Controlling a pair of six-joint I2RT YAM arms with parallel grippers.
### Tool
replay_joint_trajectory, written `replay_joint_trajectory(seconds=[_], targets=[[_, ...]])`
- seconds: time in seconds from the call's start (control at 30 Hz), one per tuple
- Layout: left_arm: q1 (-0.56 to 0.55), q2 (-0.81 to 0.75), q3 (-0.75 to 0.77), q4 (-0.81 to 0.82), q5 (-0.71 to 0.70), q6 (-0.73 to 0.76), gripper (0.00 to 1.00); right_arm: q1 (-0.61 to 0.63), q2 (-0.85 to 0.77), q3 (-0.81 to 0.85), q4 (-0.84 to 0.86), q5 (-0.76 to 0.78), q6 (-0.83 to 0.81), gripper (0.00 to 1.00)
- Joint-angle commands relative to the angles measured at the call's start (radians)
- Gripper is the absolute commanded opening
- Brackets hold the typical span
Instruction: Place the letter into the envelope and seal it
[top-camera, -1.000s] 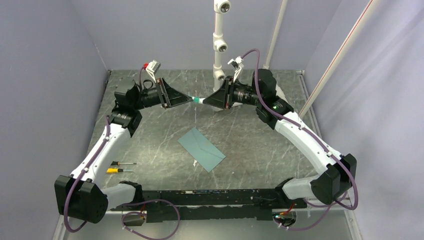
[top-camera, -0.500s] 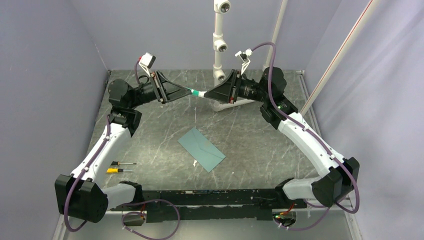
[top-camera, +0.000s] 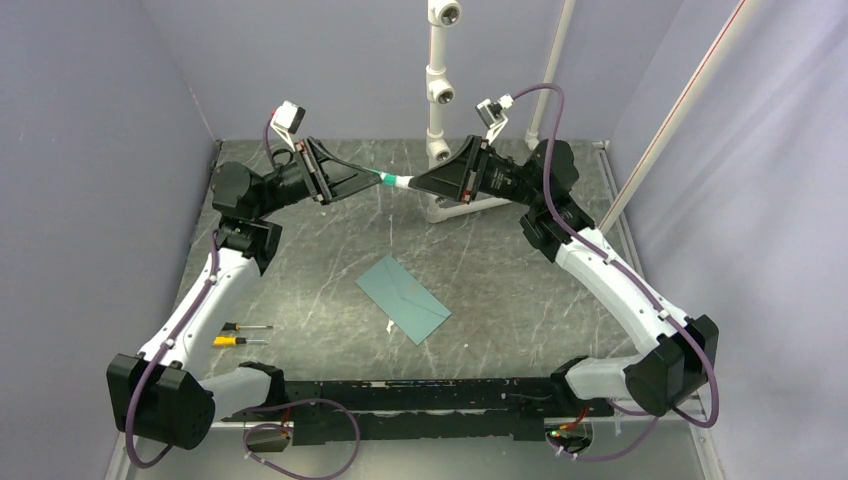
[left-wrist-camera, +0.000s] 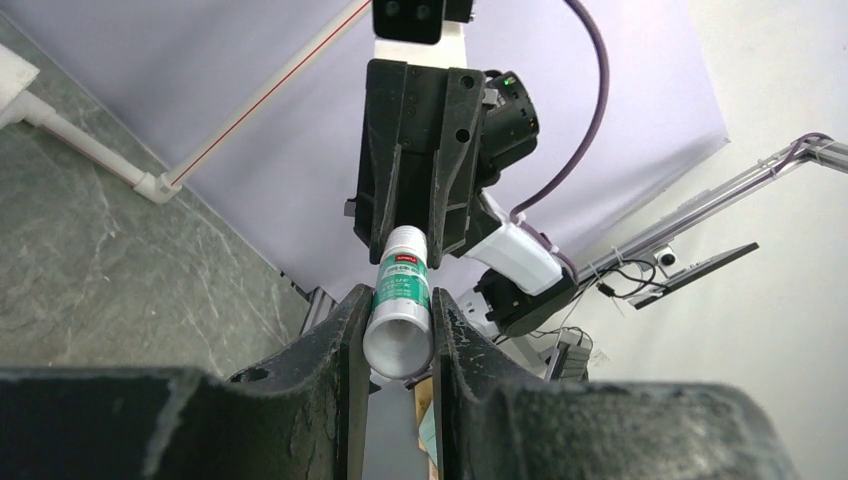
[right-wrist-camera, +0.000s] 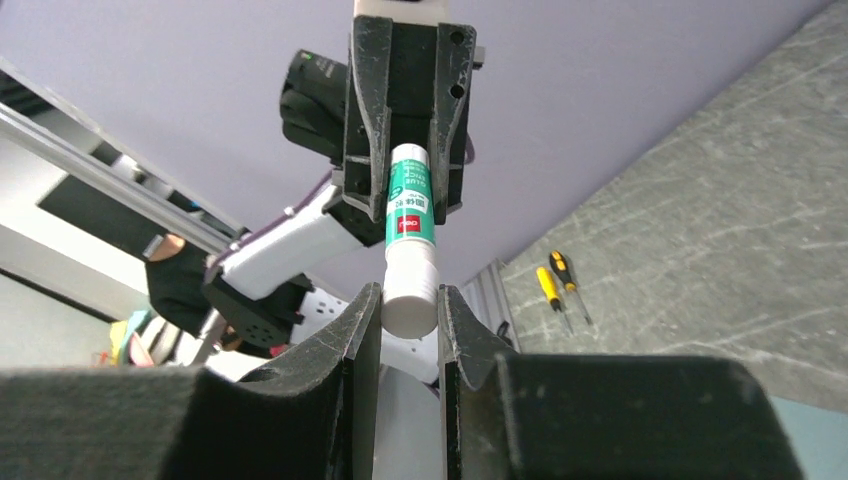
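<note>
In the top view, a glue stick (top-camera: 396, 181) is held level in the air between the left gripper (top-camera: 380, 178) and the right gripper (top-camera: 411, 183), well above the far half of the table (top-camera: 300, 260); each claw is pinched on 1 end of it. The envelope (top-camera: 403, 299) lies flat near the table's middle, apart from both arms, with its pointed flap outlined on top. The letter is seen nowhere, so whether it is already inside cannot be told. The step is judged to be uncapping the glue: the 2 ends should be drawn apart along the stick's own line, without sideways bending, so that neither grip slips. A white pipe stand (top-camera: 440, 100) rises just behind the grippers and is best kept clear of. 2 screwdrivers (top-camera: 240, 335) lie near the left arm, well apart from the envelope, and a small white scrap (top-camera: 390, 326) lies just beside the envelope's near edge. In the left wrist view, the left fingers (left-wrist-camera: 345, 330) are seen clamped on the green-labelled body, with the right claw gripping the far white end. In the right wrist view, the right fingers (right-wrist-camera: 365, 320) are pressed on the white end, taken to be the cap.
</note>
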Motion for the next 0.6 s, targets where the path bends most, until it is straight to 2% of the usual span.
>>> replay_joint_trajectory(seconds=[0.0,0.27,0.47,0.57], targets=[[-0.019,-0.035,-0.002,0.1,-0.035,-0.047,0.03,0.0,-0.034,-0.043,0.263,0.042,0.163,0.0],[-0.043,-0.039,-0.026,0.078,-0.065,-0.019,0.02,0.01,-0.021,-0.02,0.265,0.047,0.177,0.0],[-0.064,-0.037,-0.023,-0.034,-0.069,0.075,0.02,0.026,-0.005,-0.019,0.265,0.057,0.183,0.0],[-0.073,-0.029,-0.031,-0.025,-0.08,0.082,0.02,0.031,0.001,-0.029,0.298,0.073,0.219,0.0]])
